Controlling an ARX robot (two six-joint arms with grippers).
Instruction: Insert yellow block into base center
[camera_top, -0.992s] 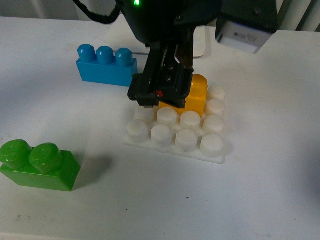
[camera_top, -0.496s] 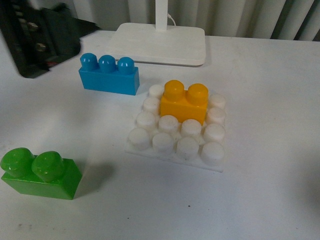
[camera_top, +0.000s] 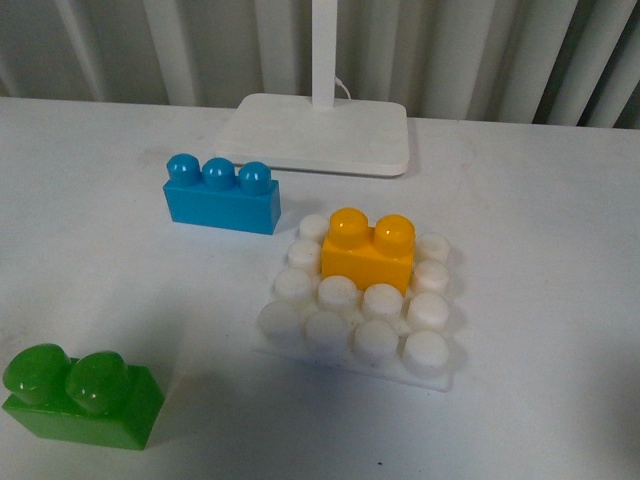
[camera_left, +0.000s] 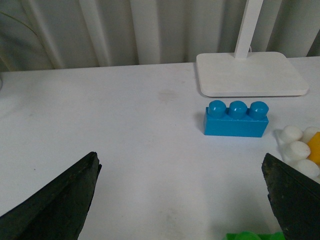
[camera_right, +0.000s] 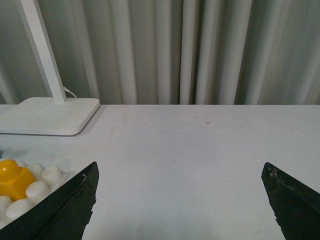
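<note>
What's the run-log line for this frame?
yellow block: seated on base, rear-middle studs | left hand: open, empty | right hand: open, empty | blue brick, green brick: on table, untouched

Block (camera_top: 368, 250) sits on base (camera_top: 345, 352); lamp stand (camera_top: 316, 134) behind.

Glossy yellow block (camera_top: 368, 253) with two rounded studs, sat upright on the studs of the flat white base (camera_top: 358, 312), toward its far middle, white studs showing on either side and in front
</note>
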